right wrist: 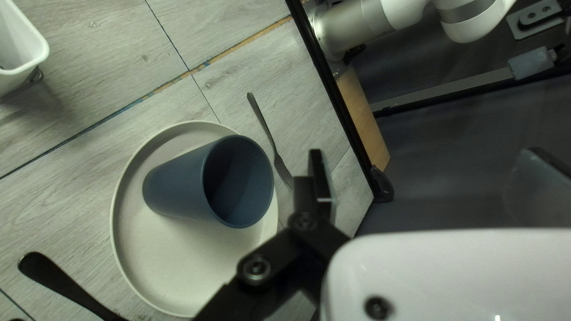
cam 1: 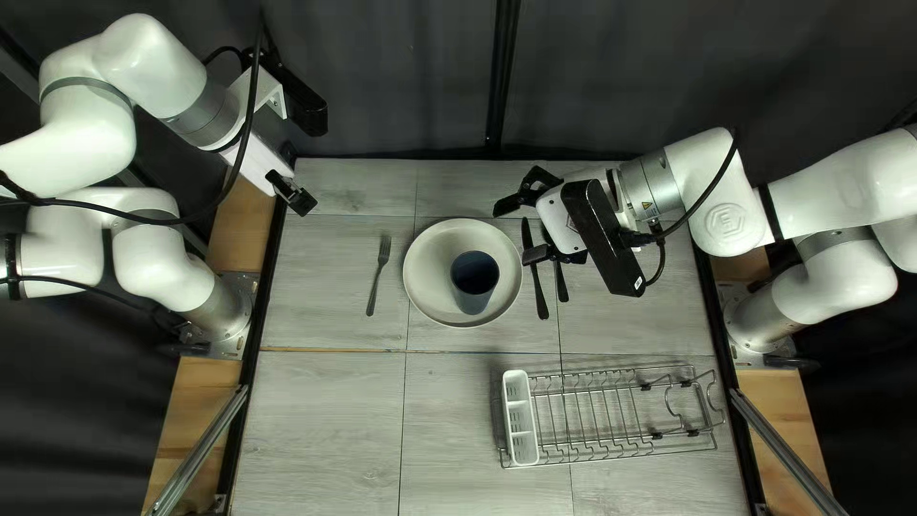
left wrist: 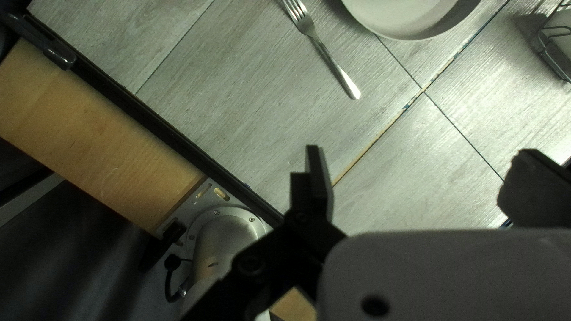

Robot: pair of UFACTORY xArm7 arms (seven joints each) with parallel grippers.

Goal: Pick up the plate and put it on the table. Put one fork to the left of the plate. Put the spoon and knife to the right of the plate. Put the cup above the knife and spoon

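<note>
Over the two dark utensils, my right gripper (cam 1: 527, 229) hangs open in the top left view. One utensil (cam 1: 541, 298) lies right of the plate (cam 1: 430, 291), the other (cam 1: 562, 290) beyond it; my gripper partly hides both. A blue cup (cam 1: 474, 275) stands on the plate. To the plate's left lies a fork (cam 1: 377, 277). My left gripper (cam 1: 292, 194) is raised over the table's left edge. In its wrist view the left gripper (left wrist: 423, 178) is open and empty, the fork (left wrist: 324, 50) ahead. The right gripper (right wrist: 419, 181) holds nothing; the cup (right wrist: 196, 184) is beside one finger.
A wire dish rack (cam 1: 611, 411) with a white utensil holder (cam 1: 521, 420) stands at the near right of the table. Black rails run along the table's left and right edges, beside the arm bases.
</note>
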